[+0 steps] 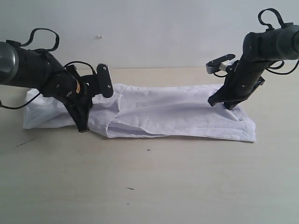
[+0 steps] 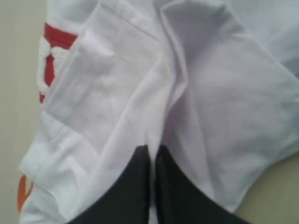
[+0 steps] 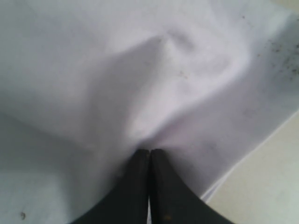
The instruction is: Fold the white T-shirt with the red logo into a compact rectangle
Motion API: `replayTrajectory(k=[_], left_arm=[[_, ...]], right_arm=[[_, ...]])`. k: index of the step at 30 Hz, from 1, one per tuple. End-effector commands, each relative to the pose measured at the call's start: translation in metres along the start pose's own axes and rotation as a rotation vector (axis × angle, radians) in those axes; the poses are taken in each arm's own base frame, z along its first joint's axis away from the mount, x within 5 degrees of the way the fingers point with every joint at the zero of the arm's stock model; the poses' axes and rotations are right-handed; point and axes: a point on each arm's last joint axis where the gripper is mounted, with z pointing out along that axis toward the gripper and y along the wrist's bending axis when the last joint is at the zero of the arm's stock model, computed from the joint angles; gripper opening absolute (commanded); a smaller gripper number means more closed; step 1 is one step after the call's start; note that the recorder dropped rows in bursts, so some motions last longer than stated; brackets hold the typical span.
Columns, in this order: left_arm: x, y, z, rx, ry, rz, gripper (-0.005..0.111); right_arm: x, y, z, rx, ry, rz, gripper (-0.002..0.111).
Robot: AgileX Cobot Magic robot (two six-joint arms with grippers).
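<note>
The white T-shirt (image 1: pixel 168 114) lies as a long folded band across the table, its plain side up. My left gripper (image 1: pixel 83 122) presses down near the band's left part, shut on a pinched ridge of the cloth (image 2: pixel 152 148). A strip of the red logo (image 2: pixel 55 51) peeks out beneath a folded flap in the left wrist view, and an orange bit (image 2: pixel 22 193) shows at the shirt's edge. My right gripper (image 1: pixel 223 103) is down on the band's right end, shut on a fold of white fabric (image 3: pixel 149 150).
The pale wooden table (image 1: pixel 154 186) stretches in front of the shirt, with a few small dark specks (image 1: pixel 148 150). A plain light wall rises behind the far edge. Dark flecks dot the cloth (image 3: pixel 280 51) in the right wrist view.
</note>
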Motion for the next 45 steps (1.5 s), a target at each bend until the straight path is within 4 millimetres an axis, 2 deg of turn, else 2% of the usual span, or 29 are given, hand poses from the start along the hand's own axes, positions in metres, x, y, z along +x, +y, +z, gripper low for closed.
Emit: replayTrajectory(k=[1,6,8,11,16,18,19,23,26,27,28,29,31,32,35,37,38,42,45], left_arm=[[-0.009,0.011,-0.004,-0.099,-0.076,0.153,0.000],[-0.013,0.018,-0.005,-0.206,-0.079,0.555,0.000],[-0.013,0.021,-0.005,-0.227,-0.069,0.625,0.000],[-0.012,0.034,-0.005,-0.257,-0.065,0.611,0.006],[-0.013,0.047,-0.002,-0.285,-0.093,0.515,0.042],[-0.014,0.047,0.003,-0.280,-0.102,0.480,0.050],[-0.013,0.045,0.006,-0.272,-0.100,0.477,0.050],[-0.013,0.042,0.011,-0.258,-0.102,0.443,0.046],[-0.011,0.046,0.006,-0.260,-0.092,0.280,0.034],[-0.008,0.051,-0.002,-0.271,-0.073,0.107,0.022],[-0.006,0.053,-0.005,-0.277,-0.067,0.032,0.016],[0.000,0.057,-0.008,-0.283,-0.057,-0.164,-0.001],[0.010,0.056,-0.008,-0.236,-0.053,-0.378,0.000],[0.013,0.048,-0.007,-0.181,-0.049,-0.420,0.000],[0.019,0.038,-0.004,-0.054,-0.018,-0.481,0.000],[0.029,0.032,-0.003,0.091,0.029,-0.497,0.000],[0.039,0.034,0.000,0.145,0.056,-0.591,0.000],[0.077,0.032,0.009,0.238,0.205,-0.680,0.000],[0.086,0.022,0.021,0.287,0.263,-0.675,0.000]], right_arm=[[0.007,0.003,0.011,-0.029,0.041,0.011,0.000],[0.007,0.003,0.011,-0.029,0.041,0.011,0.000],[0.007,0.003,0.011,-0.029,0.041,0.011,0.000],[0.007,0.003,0.011,-0.029,0.041,0.011,0.000],[0.007,0.003,0.011,-0.029,0.041,0.011,0.000],[0.007,0.003,0.011,-0.029,0.041,0.011,0.000],[0.007,0.003,0.011,-0.029,0.041,0.011,0.000],[0.007,0.003,0.011,-0.029,0.041,0.011,0.000],[0.007,0.003,0.011,-0.029,0.041,0.011,0.000],[0.007,0.003,0.011,-0.029,0.041,0.011,0.000],[0.007,0.003,0.011,-0.029,0.041,0.011,0.000],[0.007,0.003,0.011,-0.029,0.041,0.011,0.000],[0.007,0.003,0.011,-0.029,0.041,0.011,0.000],[0.007,0.003,0.010,-0.028,0.038,0.011,0.000],[0.006,0.003,0.010,-0.027,0.035,0.011,0.000],[0.006,0.003,0.010,-0.026,0.034,0.011,0.000],[0.007,0.003,0.010,-0.028,0.039,0.011,0.000],[0.008,0.003,0.010,-0.032,0.050,0.013,0.000],[0.008,0.004,0.010,-0.034,0.056,0.013,0.000]])
